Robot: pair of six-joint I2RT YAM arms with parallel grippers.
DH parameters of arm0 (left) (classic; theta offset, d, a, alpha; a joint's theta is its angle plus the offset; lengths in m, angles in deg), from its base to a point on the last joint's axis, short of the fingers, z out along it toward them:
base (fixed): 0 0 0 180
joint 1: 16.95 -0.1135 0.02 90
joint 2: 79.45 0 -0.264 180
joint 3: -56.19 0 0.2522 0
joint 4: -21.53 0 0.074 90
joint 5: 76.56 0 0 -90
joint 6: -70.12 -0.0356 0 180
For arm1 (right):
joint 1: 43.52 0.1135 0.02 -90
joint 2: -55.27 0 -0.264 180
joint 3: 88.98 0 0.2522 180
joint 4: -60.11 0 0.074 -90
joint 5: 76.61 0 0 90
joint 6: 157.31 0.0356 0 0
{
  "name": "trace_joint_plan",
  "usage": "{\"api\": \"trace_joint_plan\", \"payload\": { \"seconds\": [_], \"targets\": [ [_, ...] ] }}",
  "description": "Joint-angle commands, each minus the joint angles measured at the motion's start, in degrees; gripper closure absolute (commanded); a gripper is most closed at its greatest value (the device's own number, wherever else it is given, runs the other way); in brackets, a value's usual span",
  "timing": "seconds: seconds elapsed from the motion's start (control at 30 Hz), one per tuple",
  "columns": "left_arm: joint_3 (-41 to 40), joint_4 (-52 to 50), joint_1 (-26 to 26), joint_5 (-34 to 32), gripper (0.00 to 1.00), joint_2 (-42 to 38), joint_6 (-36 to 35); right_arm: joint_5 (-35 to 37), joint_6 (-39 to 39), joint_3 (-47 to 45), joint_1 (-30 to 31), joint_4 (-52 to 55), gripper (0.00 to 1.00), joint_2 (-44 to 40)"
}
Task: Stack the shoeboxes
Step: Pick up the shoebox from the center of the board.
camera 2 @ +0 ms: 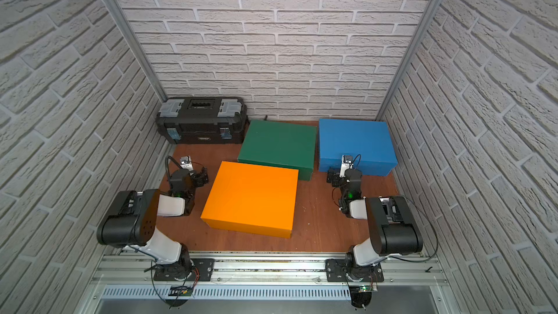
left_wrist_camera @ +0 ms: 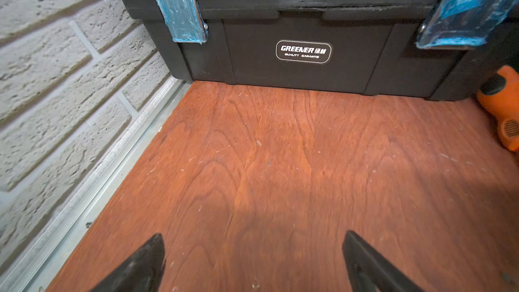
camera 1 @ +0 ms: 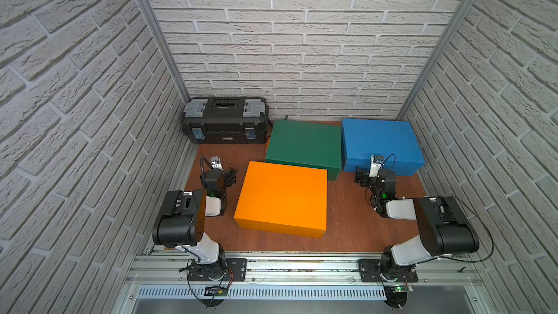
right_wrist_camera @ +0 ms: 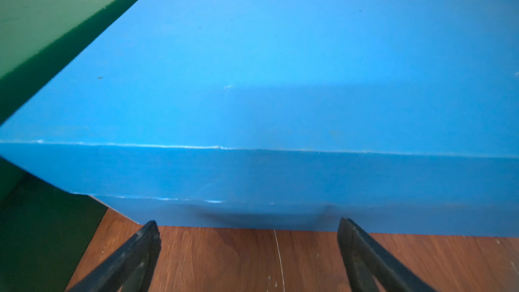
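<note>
Edges crowd the far half of my table. The black toolbox sits in the far left corner. The green shoebox is beside it, and the blue shoebox is far right, close to the brick wall. Green and blue stand side by side so closely that I cannot tell whether they touch. The orange shoebox lies nearer me at centre, turned slightly, its far edge right up against the green one's near side.

Open room is left in three places: a strip between the orange shoebox and the left wall, a wider patch near right, and a band along the near metal rail.

My left hand is spread and empty over bare wood, facing the toolbox front. My right hand is also spread and empty, its tips just short of the blue shoebox's near wall.

All three shoeboxes are plain matte card with crisp corners and lids on; the blue lid's edge is scuffed pale. The table is reddish, scratched wood grain. The toolbox is moulded plastic, and its latches wear blue film. An orange plastic object lies at its right end.
</note>
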Motion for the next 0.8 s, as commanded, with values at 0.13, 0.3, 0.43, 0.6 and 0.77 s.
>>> {"api": "trace_joint_plan", "payload": {
  "seconds": [0.13, 0.3, 0.43, 0.6, 0.77],
  "targets": [
    [0.45, 3.43, -0.31, 0.28, 0.02, -0.44, -0.25, 0.39, -0.12, 0.49, 0.53, -1.82, 0.01, -1.31],
    [0.45, 3.36, -0.42, 0.41, 0.02, -0.43, -0.17, 0.41, -0.16, 0.49, 0.52, -1.81, 0.01, -1.33],
    [0.63, 2.9, -0.55, 0.67, 0.02, -0.6, -0.03, 0.35, -0.24, 0.47, 0.53, -1.74, 0.01, -1.38],
    [0.69, 2.55, -0.66, 0.76, 0.02, -0.64, -0.03, 0.35, -0.23, 0.58, 0.53, -1.62, 0.01, -1.2],
    [0.67, 2.57, -0.71, 1.49, 0.02, -1.4, -0.43, 0.93, -0.35, -0.03, 0.53, -3.33, 0.01, -1.96]
  ]
}}
